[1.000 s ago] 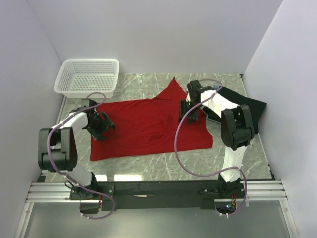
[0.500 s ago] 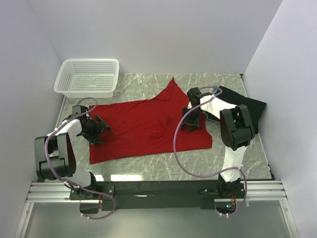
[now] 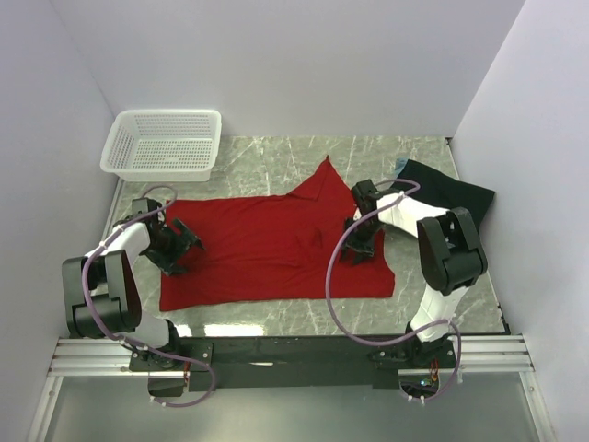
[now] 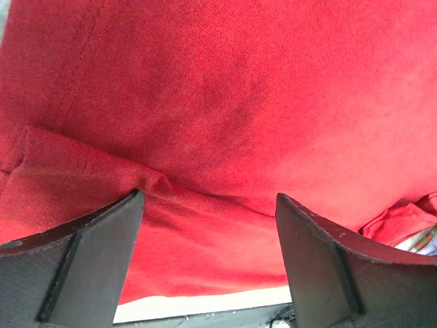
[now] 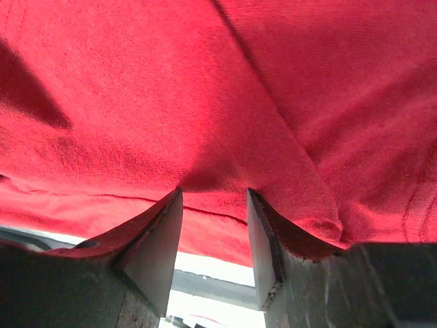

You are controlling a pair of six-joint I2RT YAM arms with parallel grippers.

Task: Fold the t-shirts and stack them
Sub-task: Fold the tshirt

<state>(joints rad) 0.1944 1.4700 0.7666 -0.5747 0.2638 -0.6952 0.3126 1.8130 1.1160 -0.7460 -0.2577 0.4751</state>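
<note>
The red t-shirt (image 3: 267, 249) lies spread out across the middle of the table, one corner peaking toward the back. My left gripper (image 3: 175, 245) presses down on its left edge; in the left wrist view the gripper (image 4: 208, 197) stands wide open, with red cloth (image 4: 232, 102) filling the gap. My right gripper (image 3: 359, 241) rests on the shirt's right part. Its jaws (image 5: 214, 191) are partly open, and a ridge of red cloth (image 5: 225, 164) bunches at the tips. A black t-shirt (image 3: 449, 190) lies at the back right with a light blue edge (image 3: 402, 164) beside it.
A white mesh basket (image 3: 164, 143) stands at the back left corner. White walls close in the left, back and right sides. The black rail with the arm bases (image 3: 294, 352) runs along the near edge. Grey marble table (image 3: 276, 318) shows in front of the shirt.
Both grippers moved toward the near edge, the right one farther. The red shirt slid nearer with them and lies flatter. The right jaws narrowed a little and the left jaws widened slightly.
</note>
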